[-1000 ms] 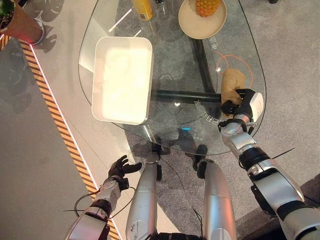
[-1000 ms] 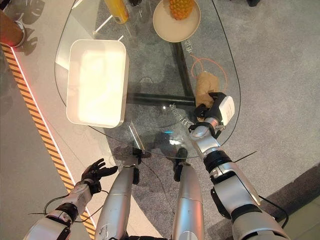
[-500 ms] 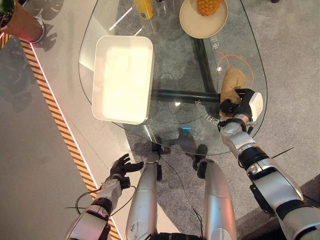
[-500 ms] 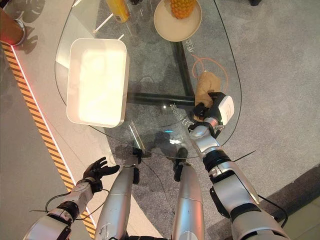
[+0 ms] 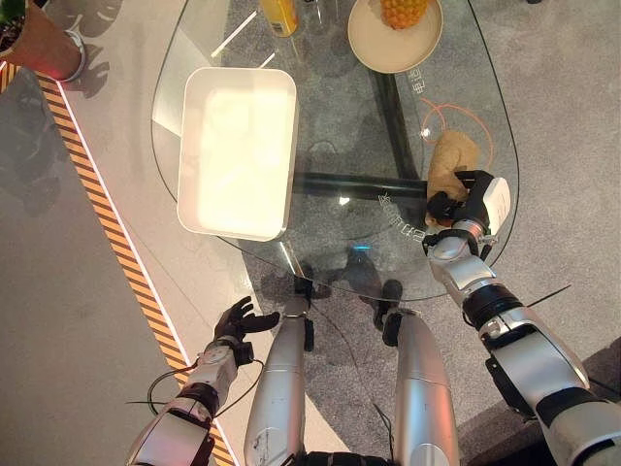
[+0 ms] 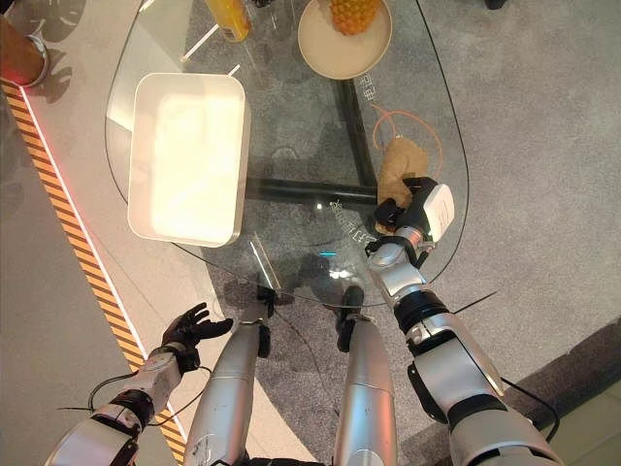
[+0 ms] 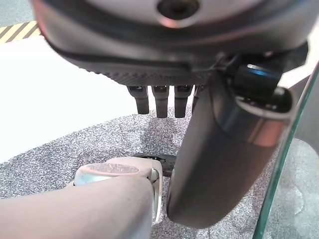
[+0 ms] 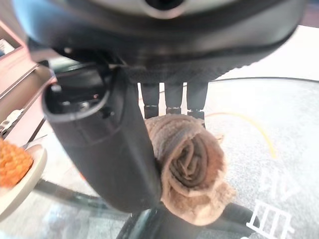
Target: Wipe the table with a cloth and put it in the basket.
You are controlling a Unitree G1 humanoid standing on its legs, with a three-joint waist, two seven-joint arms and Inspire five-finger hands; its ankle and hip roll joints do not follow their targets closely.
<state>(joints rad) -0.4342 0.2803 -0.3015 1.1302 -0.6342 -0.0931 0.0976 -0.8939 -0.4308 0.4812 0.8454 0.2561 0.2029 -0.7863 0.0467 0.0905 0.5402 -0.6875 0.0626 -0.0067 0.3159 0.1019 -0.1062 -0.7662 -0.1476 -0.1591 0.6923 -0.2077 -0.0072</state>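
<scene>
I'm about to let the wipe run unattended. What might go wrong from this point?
1. The cloth is a bunched roll in the right robot hand, so it may touch little glass when wiping.
2. It sits near the glass table's right edge, so a stroke outward may carry it off the rim.
3. The basket is across the table, so a long carry is needed; the plate of fruit and yellow bottle stand clear of that sweep.

One cloth [image 5: 451,160], one basket [image 5: 238,150], one plate [image 5: 393,44], one bottle [image 5: 278,16]
</scene>
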